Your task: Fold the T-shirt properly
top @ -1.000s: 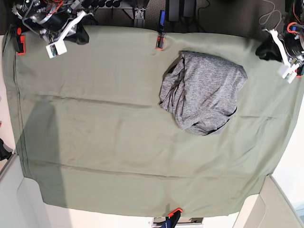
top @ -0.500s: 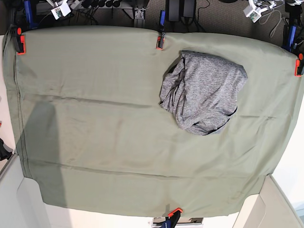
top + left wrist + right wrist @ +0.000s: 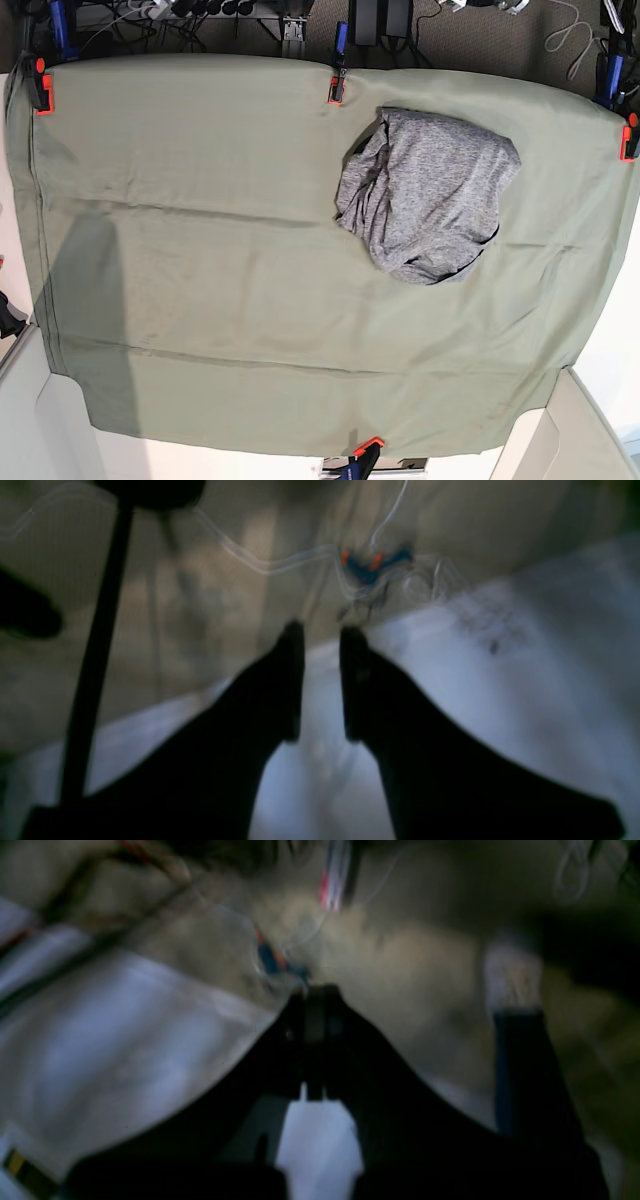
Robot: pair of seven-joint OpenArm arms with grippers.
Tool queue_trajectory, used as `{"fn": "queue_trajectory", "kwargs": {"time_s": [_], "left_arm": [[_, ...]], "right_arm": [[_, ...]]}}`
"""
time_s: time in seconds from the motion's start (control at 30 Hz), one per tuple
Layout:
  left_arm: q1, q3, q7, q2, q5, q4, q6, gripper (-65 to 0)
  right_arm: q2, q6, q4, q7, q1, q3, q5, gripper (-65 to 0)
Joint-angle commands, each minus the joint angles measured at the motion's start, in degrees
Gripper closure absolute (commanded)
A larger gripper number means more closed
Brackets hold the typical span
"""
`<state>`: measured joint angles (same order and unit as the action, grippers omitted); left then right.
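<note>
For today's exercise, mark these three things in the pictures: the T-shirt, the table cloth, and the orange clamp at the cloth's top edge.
T-shirt (image 3: 430,195), base view, middle of the heap.
Table cloth (image 3: 200,290), base view, bare stretch left of centre.
Orange clamp (image 3: 336,90), base view, its body.

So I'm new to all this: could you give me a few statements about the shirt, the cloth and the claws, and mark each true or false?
1. The T-shirt lies bunched in a heap on the green table cloth. True.
2. The right claw is holding the shirt. False: its jaws are shut on nothing, off the table.
3. The left claw has a gap between its jaws. True.
4. The shirt sits at the middle of the cloth. False: in the base view it lies toward the upper right.
5. Orange clamps pin the cloth's edges. True.
</note>
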<state>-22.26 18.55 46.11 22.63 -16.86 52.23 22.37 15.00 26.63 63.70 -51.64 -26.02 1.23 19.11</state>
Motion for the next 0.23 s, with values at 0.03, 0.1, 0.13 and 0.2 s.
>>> {"fn": "queue_trajectory", "kwargs": {"time_s": [0.03, 0.1, 0.13, 0.2], "left_arm": [[2.47, 2.62, -1.62, -1.14, -0.31, -3.43, 0.11, -14.9], [4.17, 4.68, -4.35, -2.43, -0.68, -5.88, 0.13, -14.9], [4.81, 5.35, -5.84, -3.10, -0.96, -6.71, 0.11, -14.9], [5.44, 5.77, -8.63, -4.31, -1.14, -7.72, 0.13, -14.9]], "right_arm": [[0.15, 0.15, -3.02, -2.84, 2.75, 0.22, 0.17, 0.0], [0.07, 0.15, -5.20, -3.72, 4.96, 0.28, 0.39, 0.0], [0.09, 0.15, -5.73, -3.56, 5.79, 0.28, 0.37, 0.0], [0.07, 0.17, -5.86, -2.82, 7.28, 0.28, 0.37, 0.0]]}}
